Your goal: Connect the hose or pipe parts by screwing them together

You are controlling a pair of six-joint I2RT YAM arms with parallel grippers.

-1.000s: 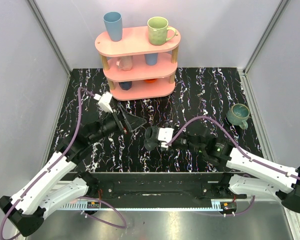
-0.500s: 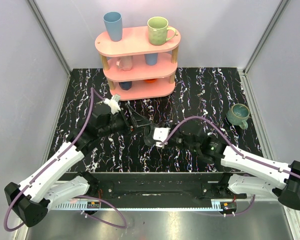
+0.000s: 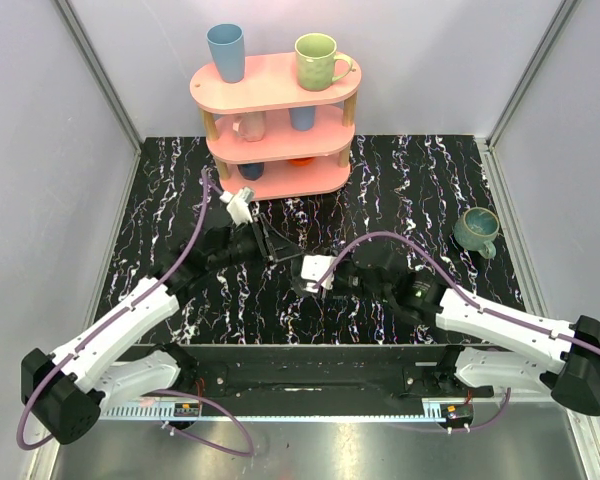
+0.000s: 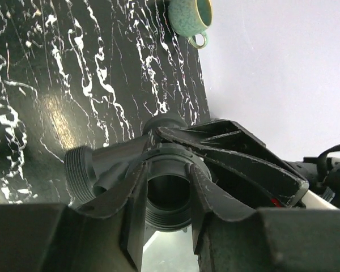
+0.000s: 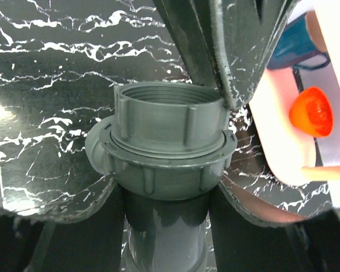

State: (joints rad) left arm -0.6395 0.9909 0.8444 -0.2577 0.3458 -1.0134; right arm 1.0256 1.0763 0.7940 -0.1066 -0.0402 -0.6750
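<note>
The pipe parts (image 5: 167,164) are one dark grey fitting: a ribbed collar, a threaded open end (image 5: 167,113) and a threaded side branch (image 4: 79,170). My right gripper (image 5: 164,226) is shut on its smooth body just below the collar. My left gripper (image 4: 169,207) has its fingertips at the rim of the threaded end (image 4: 167,192), not shut on it. In the top view the two grippers meet at mid table, left gripper (image 3: 283,250) and right gripper (image 3: 308,275), with the fitting (image 3: 295,265) mostly hidden between them.
A pink three-tier shelf (image 3: 275,130) holding cups stands at the back, close behind the left gripper, and shows in the right wrist view (image 5: 277,113). A green mug (image 3: 475,230) sits at the right of the black marbled table (image 3: 400,180). Purple cables loop over both arms.
My left arm swung right to the fitting held by the right gripper, and its jaws came up to the rim of the threaded end. The right gripper shifted slightly left, still gripping.
</note>
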